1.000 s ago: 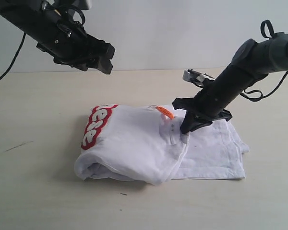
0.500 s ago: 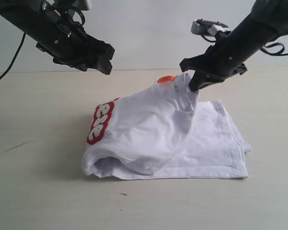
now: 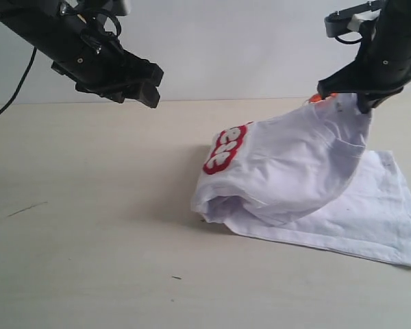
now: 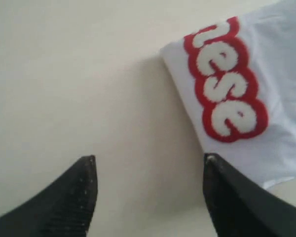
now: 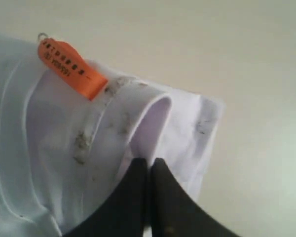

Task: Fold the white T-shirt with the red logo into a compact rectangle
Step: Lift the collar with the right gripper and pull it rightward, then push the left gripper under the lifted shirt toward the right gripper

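The white T-shirt (image 3: 308,178) lies partly folded on the table at the right, its upper layer pulled up and to the right. My right gripper (image 3: 362,104) is shut on the collar (image 5: 138,118), close to the orange tag (image 5: 71,68). The red logo (image 3: 225,148) shows on the lifted fold's left end; its white letters "ese" (image 4: 226,89) show in the right part of the left wrist view. My left gripper (image 3: 147,89) hangs open high at the upper left, apart from the shirt, with bare table between its fingers (image 4: 84,197).
The tan table (image 3: 89,226) stretches left of and in front of the shirt. The shirt's lower layer (image 3: 390,219) reaches the right edge of the exterior view. A pale wall stands behind the table.
My right gripper has risen and travelled right with the collar. The shirt's upper layer and logo were dragged right with it. The left arm has stayed still.
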